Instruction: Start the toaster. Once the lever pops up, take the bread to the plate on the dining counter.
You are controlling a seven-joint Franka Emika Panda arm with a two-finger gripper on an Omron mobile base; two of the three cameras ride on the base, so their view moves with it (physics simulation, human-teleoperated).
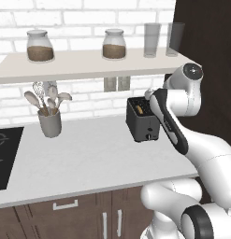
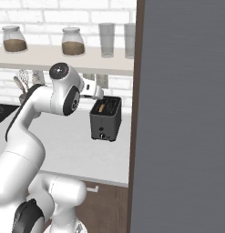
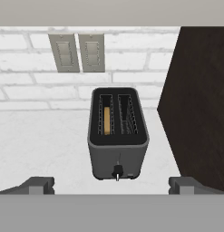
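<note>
White brick backs the pale worktop [image 1: 89,158], where the toaster [image 1: 141,119] stands near a dark cabinet. From the left base view, the arm bends toward it; the toaster looks started. From the right, the hand hovers above and in front of the toaster. Hand view: gripper [image 3: 111,185] spread wide and empty, bread [image 3: 106,120] sunk in the left slot, lever [image 3: 117,171] pressed down.

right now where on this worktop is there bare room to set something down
The widest bare patch of the worktop lies between the utensil holder and the toaster, running to the front edge. Another strip lies between the holder and the cooktop. It is tight right of the toaster, against the dark cabinet wall.
</note>
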